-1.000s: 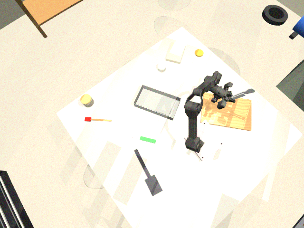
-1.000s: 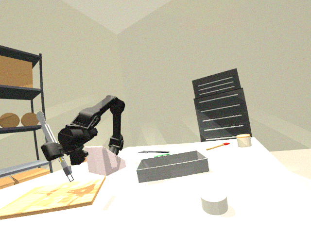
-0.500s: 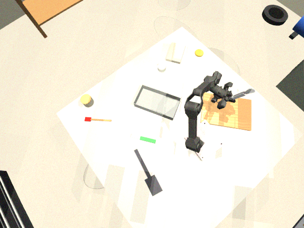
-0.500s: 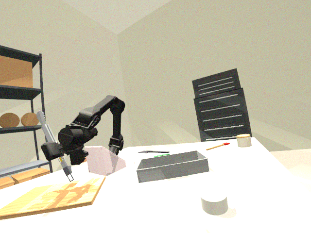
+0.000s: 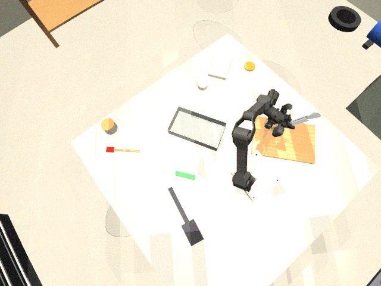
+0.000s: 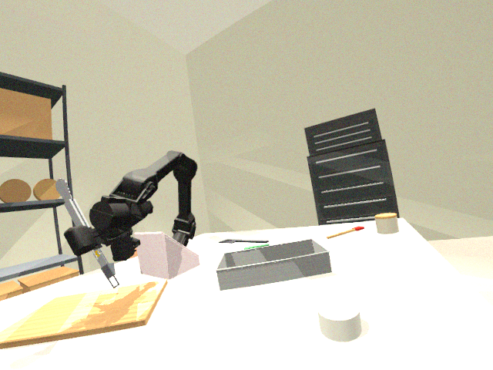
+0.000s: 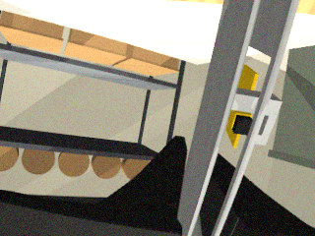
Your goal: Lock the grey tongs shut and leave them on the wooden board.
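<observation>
The grey tongs (image 5: 314,115) (image 6: 63,190) (image 7: 214,88) are in the air above the wooden board (image 5: 304,148) (image 6: 59,314), tilted steeply with the tips up and the hinge end with its wire ring down. Their two arms lie close together with a narrow gap. A yellow and light grey part shows by the arms in the wrist view; whether the lock has caught cannot be told. My gripper (image 5: 290,121) (image 6: 93,237) (image 7: 186,147) is shut on the tongs, around their middle. The grey roasting tin (image 5: 191,139) (image 6: 274,274) stands apart from them with no tongs across it.
A pale pink wedge block (image 6: 153,257) stands behind the board near the arm's base. A white round pot (image 5: 202,84) (image 6: 339,324) stands in front of the tin and an orange-lidded jar (image 5: 108,124) (image 6: 386,224) beyond it. A red-headed brush (image 5: 125,150), a green-handled tool (image 5: 185,175) and a dark spatula (image 5: 192,232) lie on the table.
</observation>
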Robot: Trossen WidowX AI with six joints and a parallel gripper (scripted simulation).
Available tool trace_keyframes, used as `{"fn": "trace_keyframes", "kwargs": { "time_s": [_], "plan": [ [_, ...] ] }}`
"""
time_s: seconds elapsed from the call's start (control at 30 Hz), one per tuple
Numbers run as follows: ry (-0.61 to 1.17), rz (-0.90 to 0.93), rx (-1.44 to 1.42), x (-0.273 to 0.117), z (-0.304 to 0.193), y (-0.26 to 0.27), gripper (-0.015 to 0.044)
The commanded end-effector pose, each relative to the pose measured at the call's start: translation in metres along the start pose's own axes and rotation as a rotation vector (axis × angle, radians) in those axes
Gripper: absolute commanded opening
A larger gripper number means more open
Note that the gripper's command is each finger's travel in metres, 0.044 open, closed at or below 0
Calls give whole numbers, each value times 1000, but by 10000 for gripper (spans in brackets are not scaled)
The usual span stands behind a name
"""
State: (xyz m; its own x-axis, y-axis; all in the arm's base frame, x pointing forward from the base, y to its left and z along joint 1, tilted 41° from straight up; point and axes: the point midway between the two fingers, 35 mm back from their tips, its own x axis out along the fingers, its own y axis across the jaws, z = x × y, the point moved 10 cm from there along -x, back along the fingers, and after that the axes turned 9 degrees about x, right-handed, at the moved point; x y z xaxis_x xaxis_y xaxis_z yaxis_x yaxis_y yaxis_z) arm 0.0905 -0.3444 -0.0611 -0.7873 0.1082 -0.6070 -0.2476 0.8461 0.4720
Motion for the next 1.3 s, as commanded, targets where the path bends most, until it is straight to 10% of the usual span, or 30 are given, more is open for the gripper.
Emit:
{"fn": "trace_keyframes", "kwargs": {
  "time_s": [0.0, 0.9, 1.27],
  "plan": [
    [-103, 38, 1, 9, -14, -7, -150],
    [-1114, 157, 10, 83, -113, -16, -150],
    [-1139, 153, 15, 86, -115, -16, -150]
  ]
}}
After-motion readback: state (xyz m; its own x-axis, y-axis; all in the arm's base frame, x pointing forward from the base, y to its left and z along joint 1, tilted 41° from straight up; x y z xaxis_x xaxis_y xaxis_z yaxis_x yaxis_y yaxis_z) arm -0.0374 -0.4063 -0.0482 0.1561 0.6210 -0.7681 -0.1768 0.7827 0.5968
